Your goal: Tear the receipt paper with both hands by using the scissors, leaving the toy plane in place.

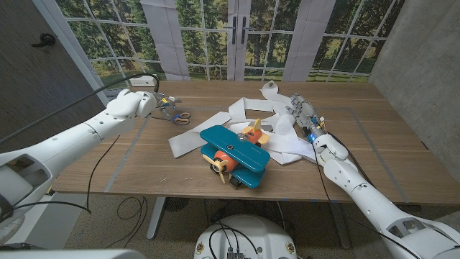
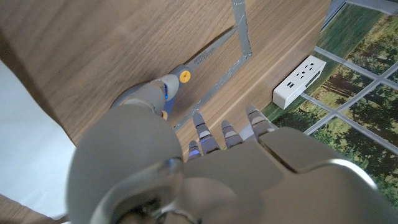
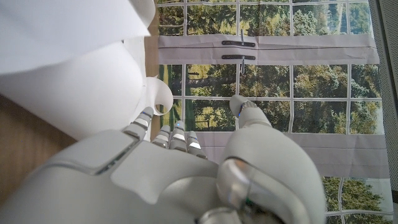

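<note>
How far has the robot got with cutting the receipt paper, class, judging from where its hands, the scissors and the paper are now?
Early stage. Done: the left hand has reached the scissors; whether it grips them is unclear. In hand: the right hand is at the receipt paper, fingers against a curled strip; no firm hold is visible. Left: bringing scissors to paper and cutting; no cut shows. The toy plane sits on the table.

The robot has 2 smooth white arms with round joints. The left hand [image 1: 164, 105] and right hand [image 1: 305, 119] are grey, with tiny blue lights. Thin black cables hang down.
</note>
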Controlling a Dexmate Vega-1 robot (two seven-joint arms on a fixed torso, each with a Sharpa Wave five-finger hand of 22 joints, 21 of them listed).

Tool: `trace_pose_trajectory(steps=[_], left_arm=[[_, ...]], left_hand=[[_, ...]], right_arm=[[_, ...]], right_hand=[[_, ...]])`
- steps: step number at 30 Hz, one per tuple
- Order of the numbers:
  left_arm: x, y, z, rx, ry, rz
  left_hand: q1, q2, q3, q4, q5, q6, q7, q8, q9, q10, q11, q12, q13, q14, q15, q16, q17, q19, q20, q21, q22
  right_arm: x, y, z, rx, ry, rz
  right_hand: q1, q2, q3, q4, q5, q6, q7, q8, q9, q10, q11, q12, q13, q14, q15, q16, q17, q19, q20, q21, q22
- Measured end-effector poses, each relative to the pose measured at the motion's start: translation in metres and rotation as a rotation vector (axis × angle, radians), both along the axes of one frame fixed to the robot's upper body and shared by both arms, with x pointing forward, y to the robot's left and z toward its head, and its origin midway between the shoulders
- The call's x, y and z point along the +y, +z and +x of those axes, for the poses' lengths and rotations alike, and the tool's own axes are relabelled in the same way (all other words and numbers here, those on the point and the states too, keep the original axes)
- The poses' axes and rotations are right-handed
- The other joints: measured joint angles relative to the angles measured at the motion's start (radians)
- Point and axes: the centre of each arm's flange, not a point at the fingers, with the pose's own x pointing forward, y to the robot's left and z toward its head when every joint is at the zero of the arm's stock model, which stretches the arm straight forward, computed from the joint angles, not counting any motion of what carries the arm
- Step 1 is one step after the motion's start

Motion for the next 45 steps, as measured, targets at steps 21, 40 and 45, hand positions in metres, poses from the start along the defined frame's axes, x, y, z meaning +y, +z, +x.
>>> trace_pose_trajectory(steps=[21, 40, 45], left_arm=[[0.008, -0.005, 0.009, 0.028, -0.019, -0.038], [0.012, -0.012, 0.015, 0.042, -0.036, -0.046], [0.009, -0.011, 0.014, 0.037, -0.052, -0.047]], left_hand=[[0.004, 0.001, 0.004, 0.004, 0.012, 0.0, 0.0, 0.0, 0.0, 0.0, 0.0, 0.0, 0.0, -0.004, -0.004, 0.0, 0.0, -0.001, -0.001, 0.0, 0.0], [0.015, 0.001, 0.011, 0.003, 0.023, -0.004, -0.004, 0.005, 0.001, 0.006, -0.006, 0.004, 0.0, -0.007, -0.007, 0.0, 0.0, -0.001, -0.001, 0.004, 0.0], [0.019, 0.005, 0.011, 0.003, 0.023, -0.011, -0.003, 0.005, 0.005, 0.006, -0.006, 0.004, 0.0, -0.007, -0.007, 0.0, 0.0, -0.001, -0.001, 0.004, 0.0]], right_arm=[[0.002, 0.004, -0.001, 0.001, 0.0, 0.003], [0.005, 0.003, -0.001, 0.004, 0.004, 0.008], [0.007, 0.002, -0.001, 0.007, 0.007, 0.009]], right_hand=[[-0.004, -0.004, 0.008, 0.0, 0.032, 0.0, 0.0, 0.0, 0.0, 0.0, 0.0, 0.0, 0.0, 0.0, 0.0, 0.0, 0.0, -0.005, 0.005, 0.0, 0.0], [-0.004, -0.004, 0.035, -0.012, 0.089, 0.006, -0.005, 0.0, 0.0, 0.005, -0.005, 0.0, 0.0, 0.0, 0.0, 0.0, -0.003, -0.005, 0.005, 0.0, 0.0], [-0.004, -0.004, 0.039, -0.016, 0.104, 0.006, -0.005, 0.0, 0.0, 0.005, -0.005, 0.0, 0.0, 0.0, 0.0, 0.0, -0.003, -0.005, 0.005, 0.0, 0.0]])
